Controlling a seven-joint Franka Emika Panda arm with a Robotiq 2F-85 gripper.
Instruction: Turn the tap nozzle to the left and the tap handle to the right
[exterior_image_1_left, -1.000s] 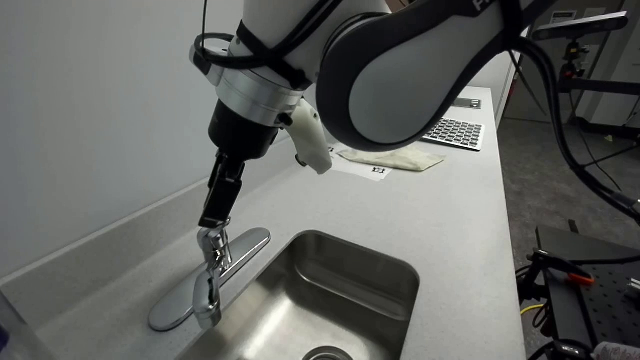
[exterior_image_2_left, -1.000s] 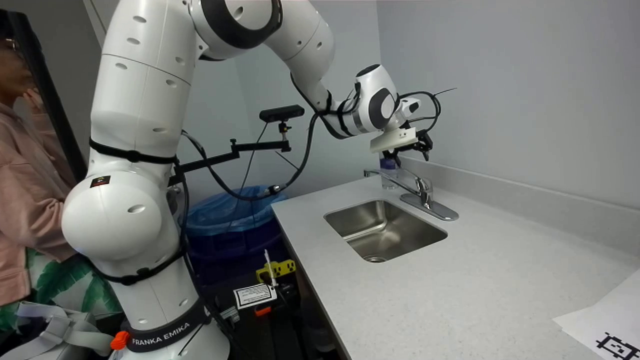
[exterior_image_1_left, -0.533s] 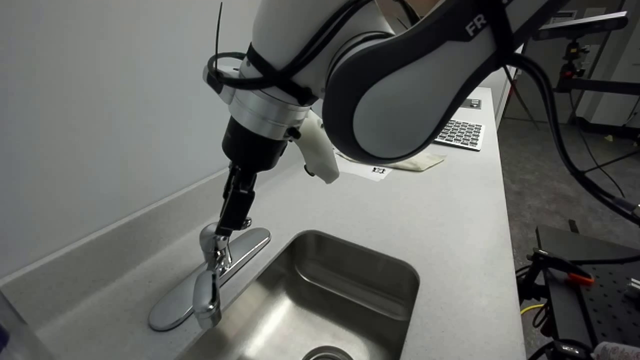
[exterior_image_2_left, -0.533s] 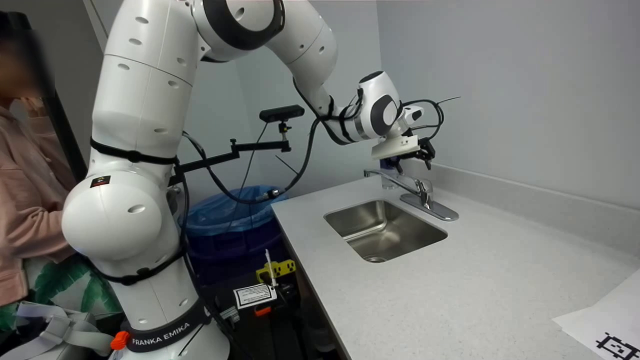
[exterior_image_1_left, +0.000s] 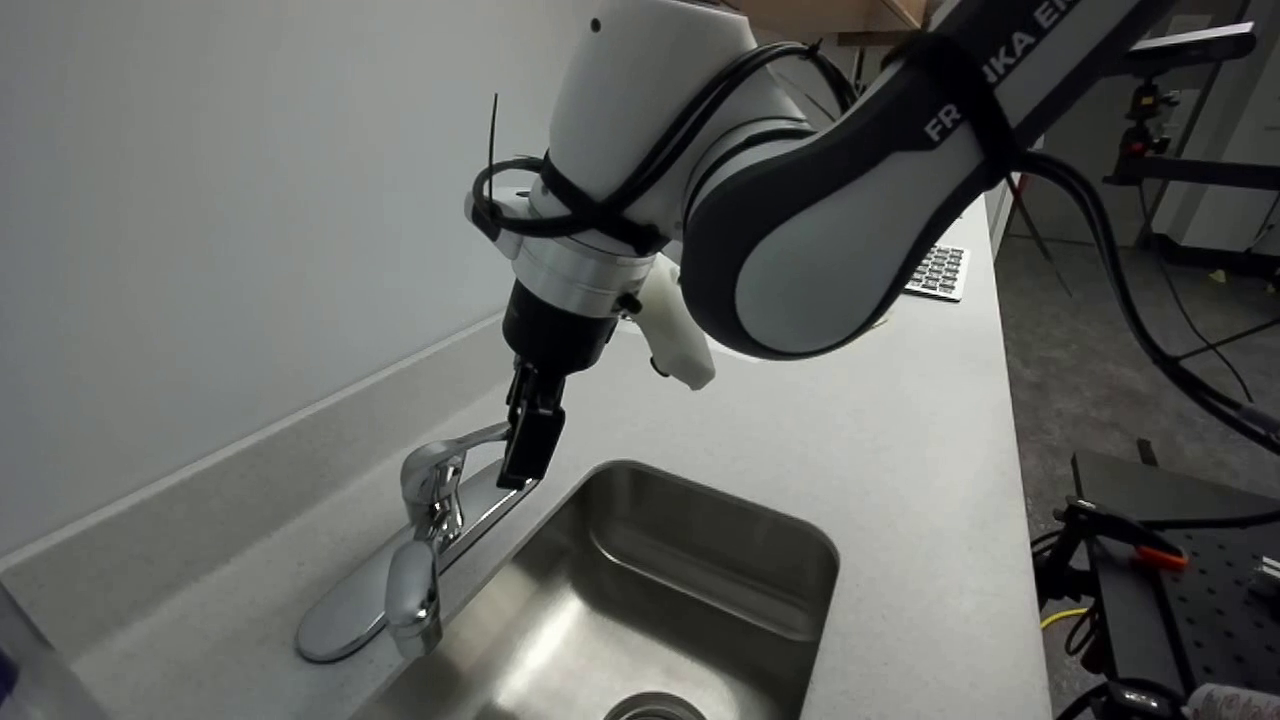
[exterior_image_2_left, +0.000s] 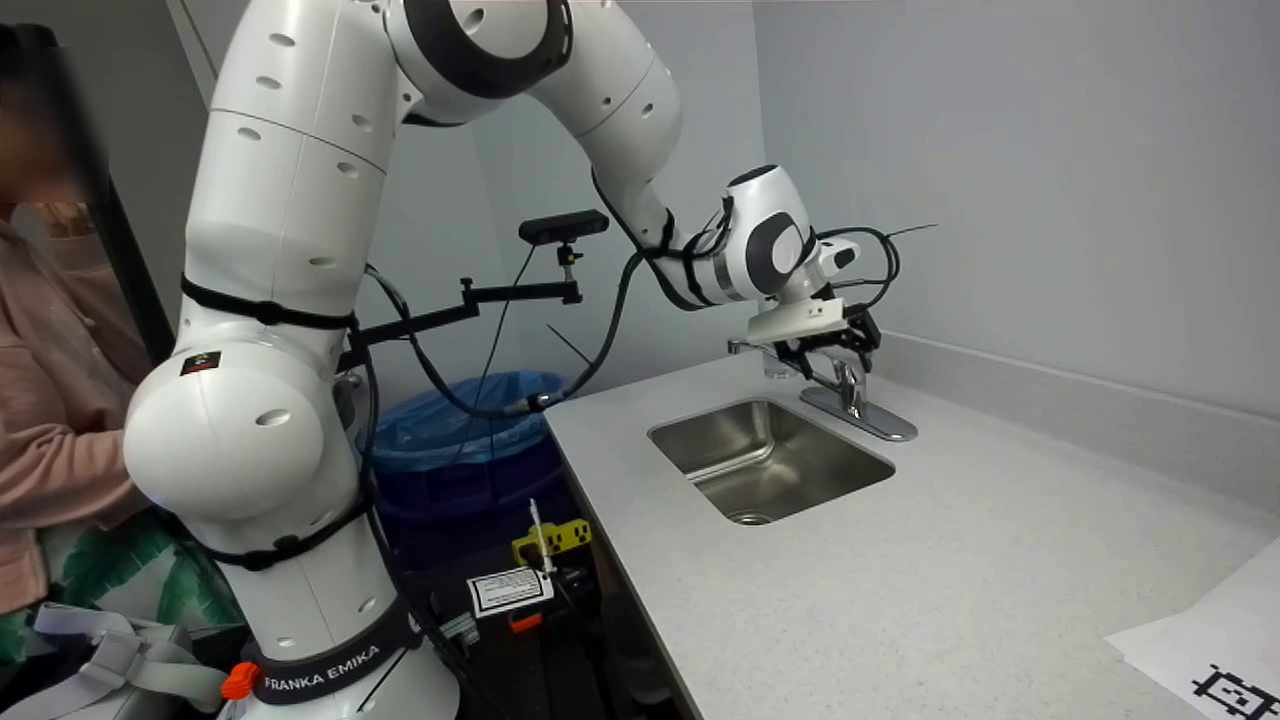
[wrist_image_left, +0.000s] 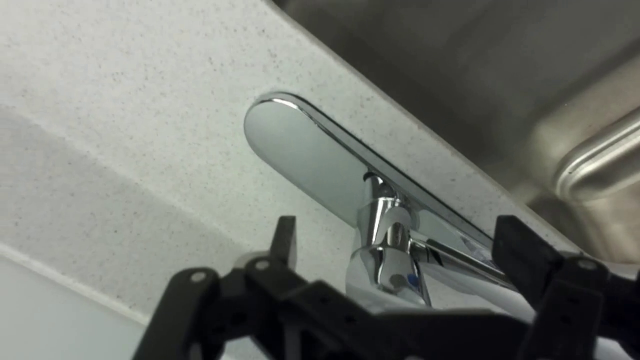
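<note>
2-jaw gripper (wrist_image_left: 397, 236): stood spread wide, with the faucet (wrist_image_left: 384, 222) showing between its jaws in the wrist view.
Tap handle (exterior_image_1_left: 465, 442): pointed from the faucet's top to the jaws, which hid its end; contact was unclear.
Tap nozzle (exterior_image_1_left: 410, 588): arched roughly along the counter's (exterior_image_2_left: 900, 580) back edge, its bent tip near the sink's (exterior_image_1_left: 690, 570) back edge.
Base plate (wrist_image_left: 310, 155): lay between the sink and the counter's back edge.
Sink: sat between the counter's back and front edges.
Keyboard (exterior_image_1_left: 938, 275): lay just beside the counter's front edge, partly hidden by the arm (exterior_image_1_left: 820, 250).
</note>
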